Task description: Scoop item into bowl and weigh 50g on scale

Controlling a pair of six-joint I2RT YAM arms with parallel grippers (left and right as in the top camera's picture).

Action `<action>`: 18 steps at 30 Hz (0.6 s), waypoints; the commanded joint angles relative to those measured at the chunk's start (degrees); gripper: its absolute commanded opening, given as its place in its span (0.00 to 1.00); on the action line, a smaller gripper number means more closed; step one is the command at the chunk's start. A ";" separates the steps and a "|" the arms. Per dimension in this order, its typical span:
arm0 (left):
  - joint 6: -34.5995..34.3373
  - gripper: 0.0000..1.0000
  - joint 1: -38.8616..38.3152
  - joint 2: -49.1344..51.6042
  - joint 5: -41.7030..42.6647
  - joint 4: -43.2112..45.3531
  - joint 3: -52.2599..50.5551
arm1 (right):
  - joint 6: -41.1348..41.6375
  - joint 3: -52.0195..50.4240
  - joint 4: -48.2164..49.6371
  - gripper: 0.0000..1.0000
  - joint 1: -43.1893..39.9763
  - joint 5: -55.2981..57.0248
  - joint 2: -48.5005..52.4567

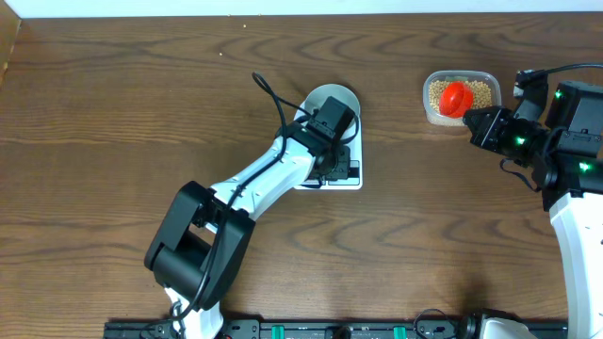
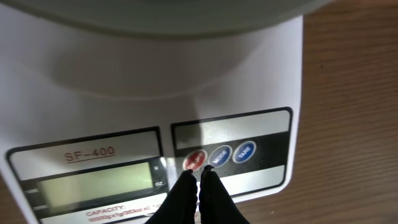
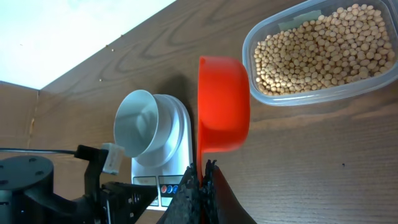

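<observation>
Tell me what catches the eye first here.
The bright red scoop in the right tool stands out, at the clear tub of tan beans, far right. Next is the left tool, shut, with its tips at the red button of the white SF-400 scale, centre, which carries the empty white bowl.

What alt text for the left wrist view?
The left tool, shut, points its tips at the red button on the white scale, whose display shows no digits. The rim of the bowl fills the top edge; wooden table shows at right.
</observation>
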 commanded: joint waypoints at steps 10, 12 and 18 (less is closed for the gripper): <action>0.35 0.08 -1.18 1.62 -1.95 1.22 -0.37 | -2.08 0.79 -1.05 0.01 -0.79 0.07 -0.15; 0.59 0.07 -1.18 1.62 -2.23 1.20 -0.37 | -2.08 0.79 -1.05 0.01 -0.79 0.07 -0.15; 2.78 0.07 -1.18 1.62 -2.29 1.14 -0.37 | -2.10 0.79 -1.05 0.01 -0.79 0.07 -0.15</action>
